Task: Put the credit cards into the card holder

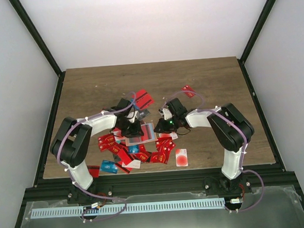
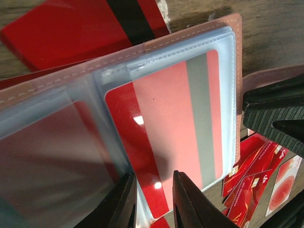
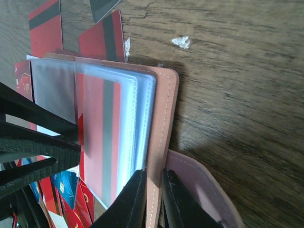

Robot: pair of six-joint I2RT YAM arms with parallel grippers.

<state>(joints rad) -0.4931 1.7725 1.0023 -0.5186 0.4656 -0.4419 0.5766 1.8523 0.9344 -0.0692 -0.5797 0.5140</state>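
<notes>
One stitched card holder [image 3: 164, 118], frosted sleeves [image 3: 137, 109]

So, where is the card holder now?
Top view: the card holder is mid-table, centre, among the red cards, its leather edge pinched by the right end effector.

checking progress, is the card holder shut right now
No, the card holder is open, clear sleeves showing with a red striped card in one.
</notes>
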